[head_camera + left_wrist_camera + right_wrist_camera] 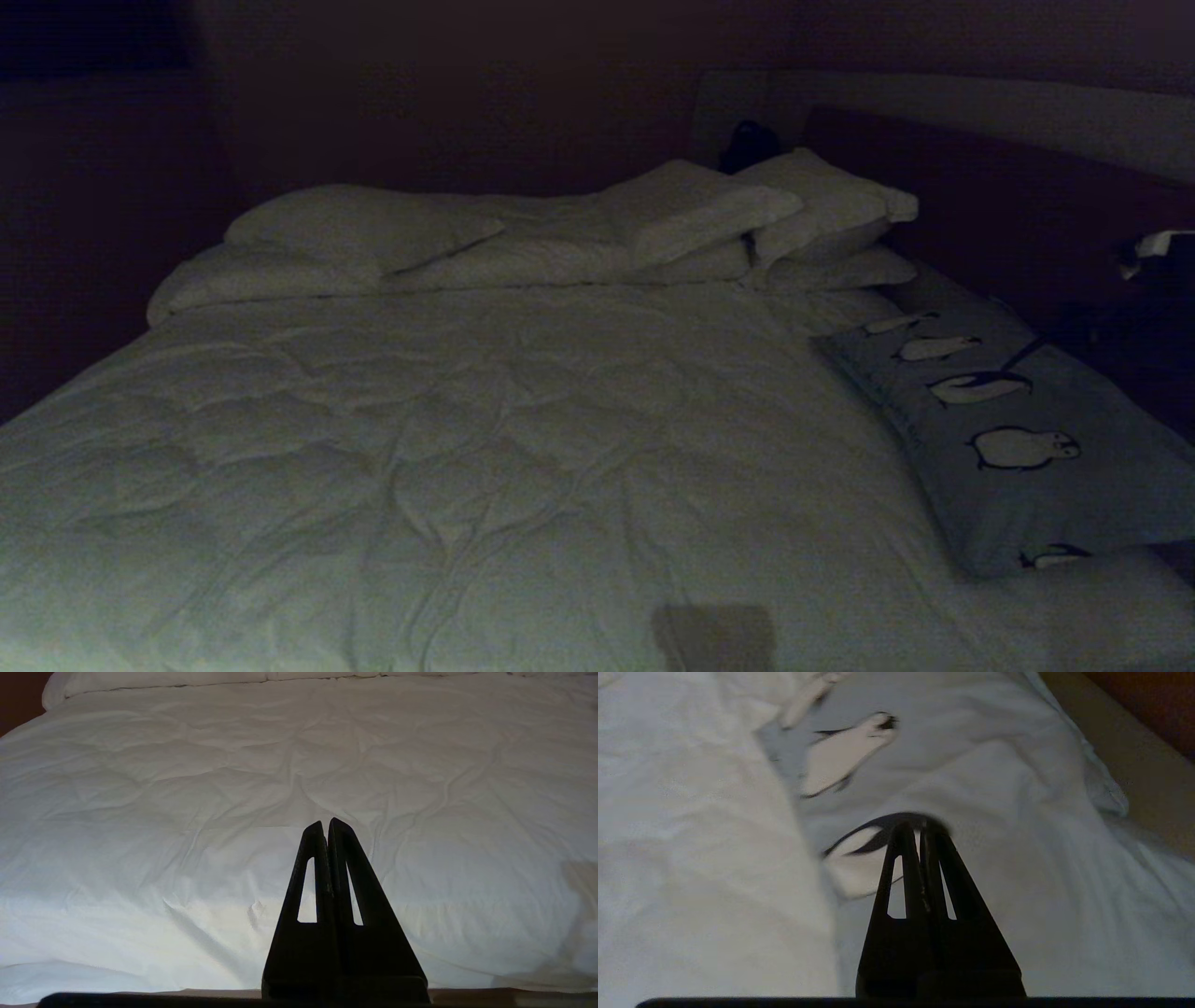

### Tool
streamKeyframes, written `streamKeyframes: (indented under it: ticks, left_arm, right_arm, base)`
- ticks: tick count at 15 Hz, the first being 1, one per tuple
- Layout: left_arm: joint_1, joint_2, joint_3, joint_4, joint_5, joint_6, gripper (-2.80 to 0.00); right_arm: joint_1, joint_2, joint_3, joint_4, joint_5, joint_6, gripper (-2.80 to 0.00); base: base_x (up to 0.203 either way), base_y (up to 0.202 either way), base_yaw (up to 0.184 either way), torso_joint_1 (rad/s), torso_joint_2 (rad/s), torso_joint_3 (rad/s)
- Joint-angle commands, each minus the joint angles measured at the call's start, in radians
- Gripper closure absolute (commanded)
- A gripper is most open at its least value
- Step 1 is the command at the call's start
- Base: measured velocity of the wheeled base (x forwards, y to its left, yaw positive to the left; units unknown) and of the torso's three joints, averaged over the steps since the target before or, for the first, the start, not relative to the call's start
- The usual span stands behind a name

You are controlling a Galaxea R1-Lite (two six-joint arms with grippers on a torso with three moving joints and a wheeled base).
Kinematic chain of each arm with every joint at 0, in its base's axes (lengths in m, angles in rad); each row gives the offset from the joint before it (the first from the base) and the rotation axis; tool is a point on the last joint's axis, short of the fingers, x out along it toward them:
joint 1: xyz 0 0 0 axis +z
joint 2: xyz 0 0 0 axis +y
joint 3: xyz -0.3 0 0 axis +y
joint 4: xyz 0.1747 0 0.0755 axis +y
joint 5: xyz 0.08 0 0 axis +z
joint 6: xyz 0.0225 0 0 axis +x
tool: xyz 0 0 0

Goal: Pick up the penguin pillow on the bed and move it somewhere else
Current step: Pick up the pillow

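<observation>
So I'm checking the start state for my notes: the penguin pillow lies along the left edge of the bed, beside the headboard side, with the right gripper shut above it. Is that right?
Not quite: the penguin pillow lies along the right edge of the bed, as the head view shows. The rest holds: the right gripper is shut above it.

The bed (467, 448) wears a wrinkled white duvet (579, 392). White pillows (653, 233) are piled along its head end. The penguin pillow (1018, 439) lies along the bed's right edge, beside the dark headboard (1008, 205).
</observation>
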Motion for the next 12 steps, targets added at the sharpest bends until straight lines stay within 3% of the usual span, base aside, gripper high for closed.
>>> streamKeyframes:
  ticks: [1,6,7,12]
  left_arm:
    - [0.0,0.0,0.0,0.0,0.001,0.0,0.0]
    - [0.0,0.0,0.0,0.0,0.001,0.0,0.0]
    - [0.0,0.0,0.0,0.0,0.001,0.0,0.0]
    - [0.0,0.0,0.0,0.0,0.001,0.0,0.0]
  right_arm:
    - [-0.029,0.088,-0.055,0.001,0.081,0.006,0.0]
    - [-0.057,0.171,-0.117,0.003,0.099,0.008,0.0]
    - [-0.057,0.188,-0.134,0.002,0.098,0.007,-2.8]
    - [-0.076,0.196,-0.155,0.004,0.095,0.005,-2.8]
  base:
    - [0.0,0.0,0.0,0.0,0.0,0.0]
    - [0.0,0.0,0.0,0.0,0.0,0.0]
    - [0.0,0.0,0.0,0.0,0.0,0.0]
    - [0.0,0.0,0.0,0.0,0.0,0.0]
